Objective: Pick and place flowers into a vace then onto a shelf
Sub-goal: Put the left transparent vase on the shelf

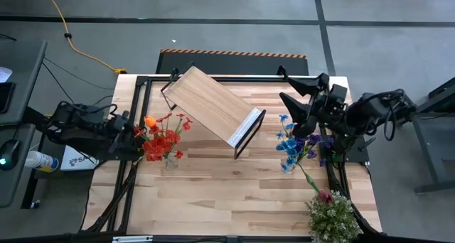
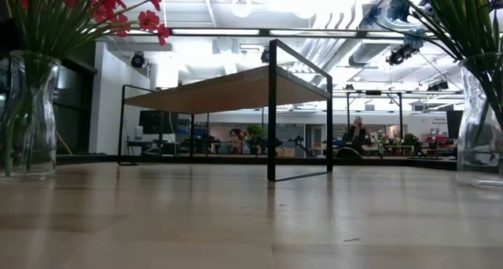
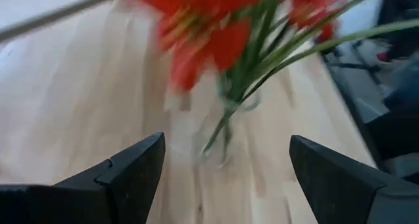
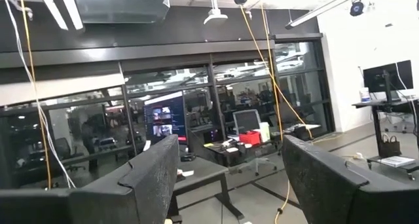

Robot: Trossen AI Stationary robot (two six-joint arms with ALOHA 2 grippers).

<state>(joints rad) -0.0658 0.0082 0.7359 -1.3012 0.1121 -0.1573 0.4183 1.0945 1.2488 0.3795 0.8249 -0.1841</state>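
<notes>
Red sprays and an orange tulip stand with their stems in a clear glass vase at the table's left. My left gripper is open just left of that vase, pointing at it and touching nothing. Blue and purple blooms stand in a second glass vase at the right. A dark pink rose leans from that vase toward the near right. The shelf stands on its black legs at the far middle. My right gripper is open, raised above the right vase and aimed into the room.
A bushy green plant with tiny whitish blossoms sits at the near right corner. Bare wood table stretches across the near middle, between the two vases and in front of the shelf. Black frame rails run along the table's sides.
</notes>
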